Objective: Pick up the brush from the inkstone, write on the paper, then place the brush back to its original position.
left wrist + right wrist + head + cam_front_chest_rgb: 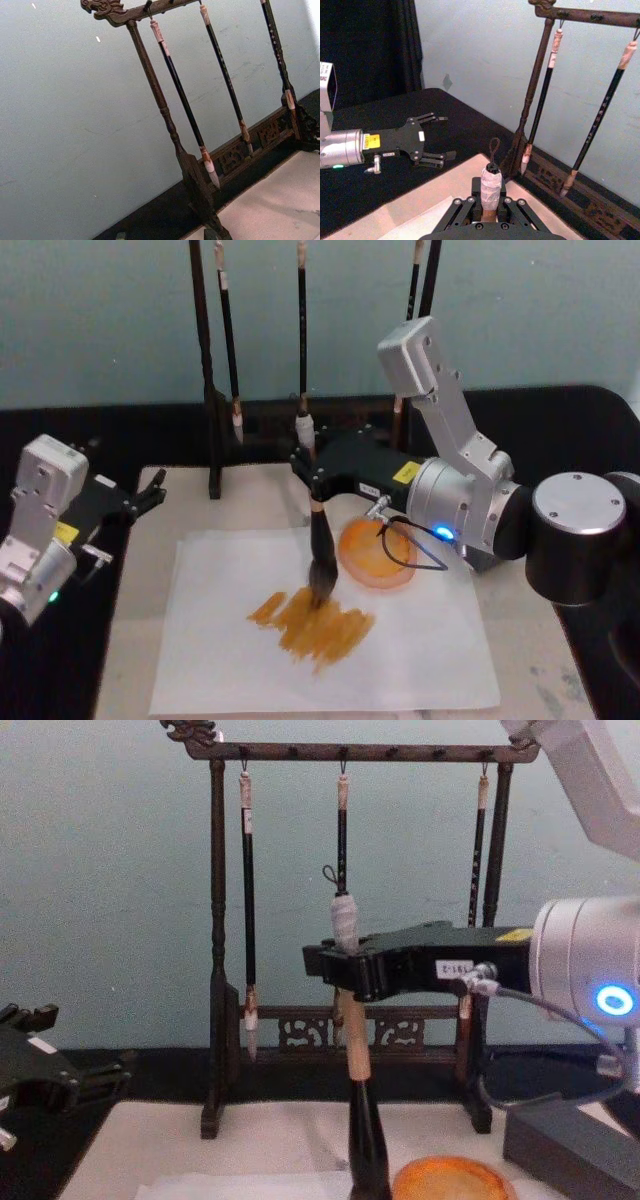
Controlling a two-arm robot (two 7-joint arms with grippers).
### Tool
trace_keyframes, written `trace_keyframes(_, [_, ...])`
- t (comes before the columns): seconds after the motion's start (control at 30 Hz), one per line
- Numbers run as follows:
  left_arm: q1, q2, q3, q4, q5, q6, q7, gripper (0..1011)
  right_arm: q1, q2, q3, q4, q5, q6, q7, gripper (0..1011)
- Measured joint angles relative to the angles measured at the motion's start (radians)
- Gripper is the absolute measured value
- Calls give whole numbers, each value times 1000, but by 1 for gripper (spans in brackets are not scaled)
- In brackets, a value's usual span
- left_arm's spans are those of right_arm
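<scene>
Left claw [152,495]: black multi-link fingers are spread apart and hold nothing. Its arm, in silver-grey casing with a yellow label, lies low over the left edge of the matte black desk [560,410]. The fingers point toward the far left corner of the cream-beige mat [135,630].

Right claw [315,485]: black linked fingers are clamped on the large calligraphy brush [322,550]. They grip its tan wooden handle just below the whitish wrapped end cap with the cord loop. The right arm reaches in from the desk's right edge with the forearm roughly level and the elbow segment raised behind it.

The brush stands nearly upright. Its glossy black lower section ends in bushy bristles that touch the thin white sheet of paper [420,650] near the sheet's middle. They meet the far edge of a patch of orange-brown strokes [315,625].

The round, shallow, translucent orange-amber inkstone [378,552] sits just right of the brush, at the paper's far edge.

A dark carved wooden rack [215,920] stands along the mat's far edge. Three thin brushes [247,900] hang from it, tips down.
</scene>
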State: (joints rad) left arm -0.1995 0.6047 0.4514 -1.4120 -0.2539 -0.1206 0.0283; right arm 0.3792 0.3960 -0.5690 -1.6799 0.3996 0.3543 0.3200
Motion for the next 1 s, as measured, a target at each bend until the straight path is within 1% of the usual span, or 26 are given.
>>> trace_keyframes(0.17, [0, 0, 0, 0, 0, 0, 0, 1009, -2, -5, 6, -9, -12, 2, 5, 153])
trace_keyframes(0.33, [0, 0, 0, 0, 0, 0, 0, 1010, 3, -21, 5, -14, -23, -2, 23, 152])
trace_keyframes(0.63, [0, 0, 0, 0, 0, 0, 0, 1010, 29, -58, -22, -21, -39, -21, 66, 153])
trace_keyframes(0.8, [0, 0, 0, 0, 0, 0, 0, 1010, 36, -78, -38, -2, -37, -24, 87, 152])
trace_keyframes(1.0, [0, 0, 0, 0, 0, 0, 0, 1010, 28, -86, -43, 23, -16, -23, 99, 153])
